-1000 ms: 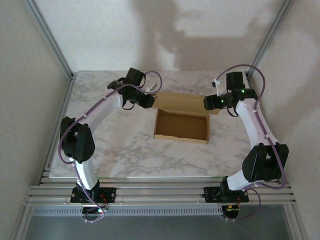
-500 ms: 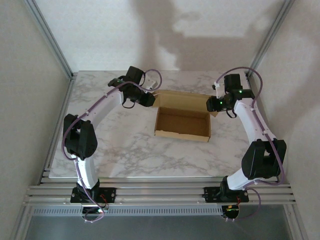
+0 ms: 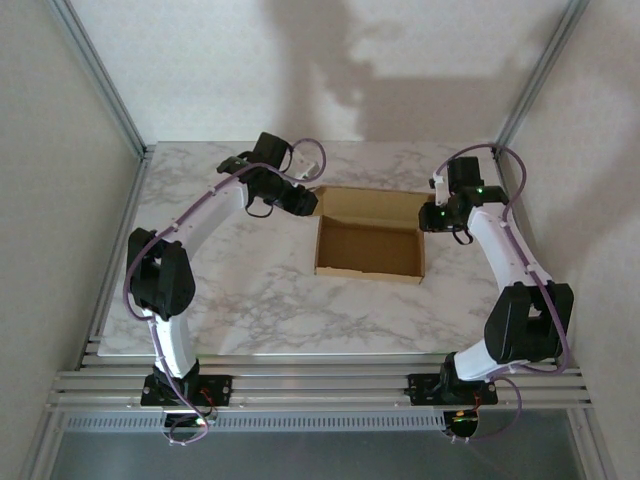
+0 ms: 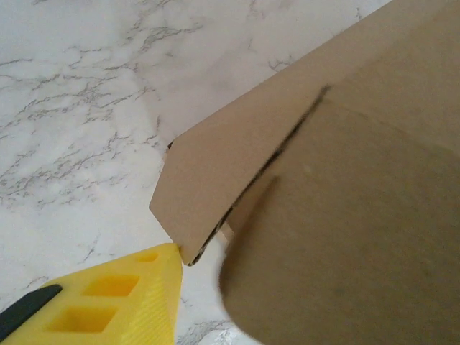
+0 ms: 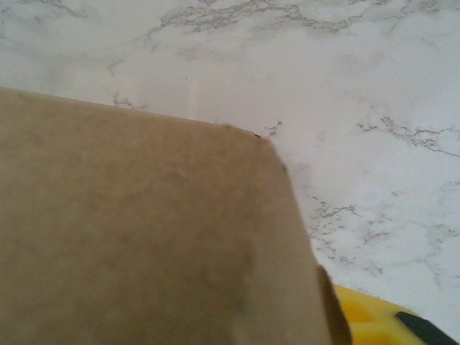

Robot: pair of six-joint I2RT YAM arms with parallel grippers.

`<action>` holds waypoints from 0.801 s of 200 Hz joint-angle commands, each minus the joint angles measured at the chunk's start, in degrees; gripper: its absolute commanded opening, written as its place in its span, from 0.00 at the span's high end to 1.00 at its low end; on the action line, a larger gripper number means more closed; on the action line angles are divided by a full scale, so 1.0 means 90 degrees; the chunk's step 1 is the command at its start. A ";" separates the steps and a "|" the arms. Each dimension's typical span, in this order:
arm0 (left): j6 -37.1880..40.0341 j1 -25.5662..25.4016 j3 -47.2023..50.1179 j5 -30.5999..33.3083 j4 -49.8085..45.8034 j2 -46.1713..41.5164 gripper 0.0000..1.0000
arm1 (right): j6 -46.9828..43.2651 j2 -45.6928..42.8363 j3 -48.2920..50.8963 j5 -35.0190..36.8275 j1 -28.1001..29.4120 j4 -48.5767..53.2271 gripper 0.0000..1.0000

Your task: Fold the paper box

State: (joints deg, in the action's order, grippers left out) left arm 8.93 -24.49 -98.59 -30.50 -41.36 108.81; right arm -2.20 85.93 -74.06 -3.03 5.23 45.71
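Toward the far middle of the white marble table [image 3: 250, 290] lies the plain brown thin-cardboard paper box [image 3: 368, 250]. It is a shallow rectangular tray, open on top, with its lid panel [image 3: 370, 205] rising from the far wall. The left gripper [image 3: 308, 203] sits at the left end of the lid panel and the right gripper [image 3: 427, 217] at its right end. The tray lies between the two and a little nearer than both.

From the left wrist, the cut corner of a cardboard flap touches the tip of a yellow finger [image 4: 122, 305]. The left gripper's jaws are part open, not clamped on that flap. From the right wrist, a broad cardboard panel with a rounded corner lies in front of another yellow finger [image 5: 370, 323] at the lower right. Whether the right gripper holds the panel cannot be told.

Compared with a second ago, the paper box has slid slightly to the right. The right gripper has come down and a little nearer, and the left gripper has stayed nearly in place. The lid panel stands much as it did.
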 commanded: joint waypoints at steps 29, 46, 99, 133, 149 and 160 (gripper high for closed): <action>-0.0195 -0.0107 -0.0262 -0.0136 0.0092 0.0076 0.62 | 0.0189 -0.0294 0.0056 -0.0068 0.0010 -0.0057 0.72; -0.0282 -0.0110 -0.0305 -0.0157 0.0118 0.0087 0.64 | 0.0243 -0.0347 0.0081 -0.0126 0.0022 -0.0163 0.75; -0.0518 -0.0179 -0.0216 -0.0249 0.0301 0.0060 0.71 | 0.0312 -0.0373 0.0228 -0.0006 0.0141 -0.0381 0.85; -0.0716 -0.0312 0.0083 -0.0055 0.0546 -0.0080 0.74 | 0.0432 -0.0445 0.0340 0.0180 0.0332 -0.0491 0.87; -0.0847 -0.0382 0.0358 0.0129 0.0776 -0.0228 0.75 | 0.0574 -0.0519 0.0438 0.0288 0.0421 -0.0595 0.88; -0.0951 -0.0415 0.0599 0.0279 0.0964 -0.0357 0.75 | 0.0686 -0.0596 0.0572 0.0374 0.0494 -0.0714 0.89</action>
State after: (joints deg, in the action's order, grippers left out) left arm 3.01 -26.76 -96.95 -29.95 -36.45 108.49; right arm 1.63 82.98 -71.02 -1.23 7.97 41.23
